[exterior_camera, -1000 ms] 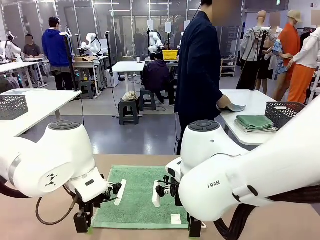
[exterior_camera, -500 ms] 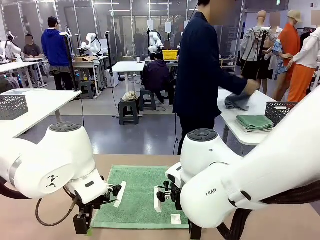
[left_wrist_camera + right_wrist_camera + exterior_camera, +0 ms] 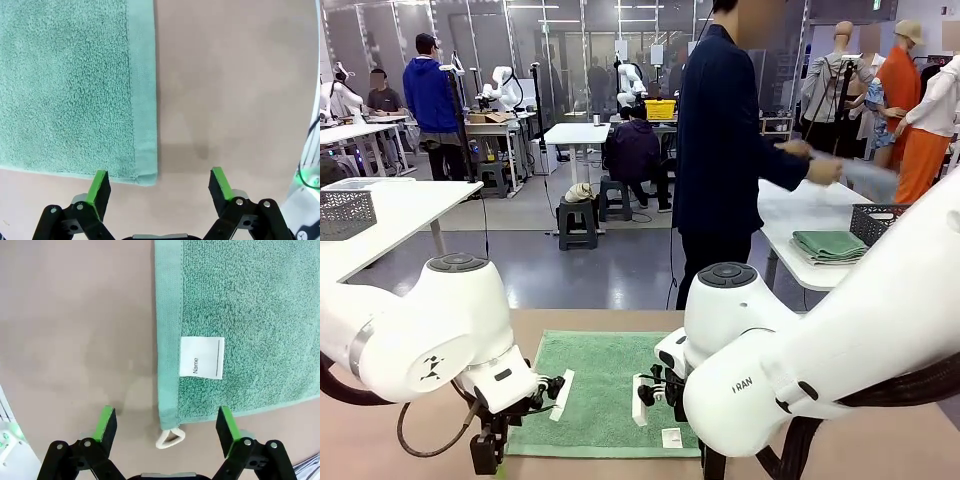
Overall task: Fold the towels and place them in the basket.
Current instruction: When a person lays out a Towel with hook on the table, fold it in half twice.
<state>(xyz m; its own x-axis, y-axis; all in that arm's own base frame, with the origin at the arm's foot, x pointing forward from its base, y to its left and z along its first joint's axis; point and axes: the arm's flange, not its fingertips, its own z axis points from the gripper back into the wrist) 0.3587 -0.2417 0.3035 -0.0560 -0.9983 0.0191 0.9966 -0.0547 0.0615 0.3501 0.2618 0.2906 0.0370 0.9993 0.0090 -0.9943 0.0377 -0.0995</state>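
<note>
While both arms hang low over the near table [image 3: 380, 440]: two white arms, one per side, each at a near corner of the same green towel [image 3: 605, 385].
Towels, counted: three spots. One green towel lies spread flat on the near table. One folded green pile [image 3: 830, 245] sits on the far table [image 3: 790, 210], and I can't count its layers. One grey-blue towel [image 3: 872, 182] is a blur in the air.
Baskets, counted: two. One mesh basket [image 3: 885, 225] stands on the far table, just beside the folded green pile, and a second basket [image 3: 345, 212] stands on the side table [image 3: 410, 205] at far left.
Left arm: left fingers [image 3: 99, 187] are spread wide and hold nothing. The towel's plain corner sits in the gap close to one green pad, and the other pad is over bare table.
Right arm: right fingers [image 3: 106, 424] are spread wide and empty. The corner with the white loop [image 3: 169, 438] lies between the pads, with the name label [image 3: 201, 357] just beyond.
Person: standing side-on at the far table, hands [image 3: 825, 170] raised and holding the grey-blue towel.
Changed since a second ago: that grey-blue towel lay on the far table under a hand, then came up bunched, and now it's lifted clear. Both arms have sunk a touch.
Unchanged: the green towel hasn't shifted, the folded pile and both baskets stay put, and both sets of fingers stay wide.
</note>
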